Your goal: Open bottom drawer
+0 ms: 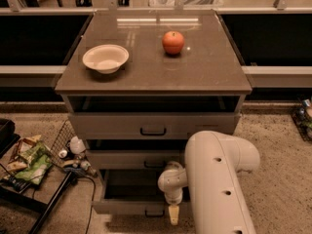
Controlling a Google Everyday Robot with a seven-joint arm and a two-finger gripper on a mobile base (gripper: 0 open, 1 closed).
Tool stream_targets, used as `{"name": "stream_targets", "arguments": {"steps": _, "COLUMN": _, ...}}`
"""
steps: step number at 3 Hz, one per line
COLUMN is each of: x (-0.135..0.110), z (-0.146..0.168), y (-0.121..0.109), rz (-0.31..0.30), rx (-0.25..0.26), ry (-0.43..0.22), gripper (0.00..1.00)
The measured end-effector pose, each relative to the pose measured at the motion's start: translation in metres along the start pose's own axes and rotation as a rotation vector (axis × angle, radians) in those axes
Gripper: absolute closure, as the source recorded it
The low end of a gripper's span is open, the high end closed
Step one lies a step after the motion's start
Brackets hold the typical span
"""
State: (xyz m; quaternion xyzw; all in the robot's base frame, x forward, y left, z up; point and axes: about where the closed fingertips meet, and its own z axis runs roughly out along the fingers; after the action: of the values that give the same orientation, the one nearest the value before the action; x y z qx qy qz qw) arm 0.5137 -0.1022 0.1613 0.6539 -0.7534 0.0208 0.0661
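The gripper hangs tip-down at the front edge of the bottom drawer; whether it is clenched or released cannot be told; the small black handle lies just beside it, toward the view's left; the drawer front runs side to side and already stands well out of the desk; judging by this, any further pull runs toward the camera.

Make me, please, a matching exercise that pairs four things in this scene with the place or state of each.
Things:
1. bowl
2. apple
3. bottom drawer
4. gripper

Places or states:
A. pulled out farthest
B. red-orange, on the cabinet top
C. low, just in front of the lowest drawer front
D. white, left of the fruit

Pairs: 1-D, 2-B, 3-A, 4-C.
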Motion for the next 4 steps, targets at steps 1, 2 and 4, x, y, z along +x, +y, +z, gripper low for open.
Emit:
{"name": "stream_targets", "arguments": {"steps": 1, "x": 0.000, "z": 0.000, "y": 0.000, "rz": 0.000, "rx": 0.000, "ry": 0.000, "gripper": 0.00}}
{"name": "stream_targets", "arguments": {"steps": 2, "x": 0.006, "z": 0.008, "y": 0.014, "rz": 0.014, "rx": -0.015, "ry": 0.002, "gripper": 0.00}}
{"name": "stream_targets", "arguments": {"steps": 4, "x": 0.015, "z": 0.020, "y": 0.075, "rz": 0.052, "rx": -0.124, "ry": -0.017, "gripper": 0.47}}
